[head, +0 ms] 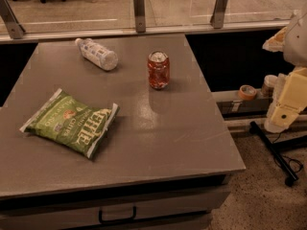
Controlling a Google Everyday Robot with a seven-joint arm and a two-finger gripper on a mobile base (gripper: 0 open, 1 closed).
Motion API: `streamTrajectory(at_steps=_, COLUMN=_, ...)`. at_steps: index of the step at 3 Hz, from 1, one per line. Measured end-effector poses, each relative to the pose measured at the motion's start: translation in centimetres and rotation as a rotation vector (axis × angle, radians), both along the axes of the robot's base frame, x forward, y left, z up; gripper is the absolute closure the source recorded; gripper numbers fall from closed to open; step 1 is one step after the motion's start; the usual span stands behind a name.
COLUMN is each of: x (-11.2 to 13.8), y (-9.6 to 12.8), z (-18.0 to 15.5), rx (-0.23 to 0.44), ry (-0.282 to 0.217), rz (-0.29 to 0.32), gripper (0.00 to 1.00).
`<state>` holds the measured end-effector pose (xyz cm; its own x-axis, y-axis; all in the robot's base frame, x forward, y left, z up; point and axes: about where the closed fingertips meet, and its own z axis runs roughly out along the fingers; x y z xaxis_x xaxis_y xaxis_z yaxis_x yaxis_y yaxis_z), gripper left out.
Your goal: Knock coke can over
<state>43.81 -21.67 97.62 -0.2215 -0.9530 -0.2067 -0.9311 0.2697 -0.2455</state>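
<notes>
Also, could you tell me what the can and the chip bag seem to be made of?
The can: likely thin metal, glossy red sides, silvery top. The chip bag: probably plastic film, green, crinkled, slight sheen. The gripper is at far right, off the table.

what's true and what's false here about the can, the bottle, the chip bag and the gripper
1. The can stands upright on the table. True.
2. The bottle stands upright beside the can. False: it lies on its side, farther back and to the left in the view, apart from the can.
3. The chip bag lies flat on the table, nearer the front than the can. True.
4. The gripper is touching the can. False: it is off the table, beyond its right edge, well apart from the can.
</notes>
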Motion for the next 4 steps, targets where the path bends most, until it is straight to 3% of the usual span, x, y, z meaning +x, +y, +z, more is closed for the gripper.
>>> streamTrajectory(at_steps=1, x=0.0, y=0.0, z=0.0, rx=0.0, ry=0.0, rz=0.0, gripper=0.0)
streamTrajectory(at_steps=2, x=1.2, y=0.8, z=-0.5, rx=0.05, ry=-0.014, rz=-0.011, gripper=0.0)
streamTrajectory(at_steps=4, x=7.2, y=3.9, z=-3.8, rx=0.287, ry=-0.056, rz=0.005, gripper=0.0)
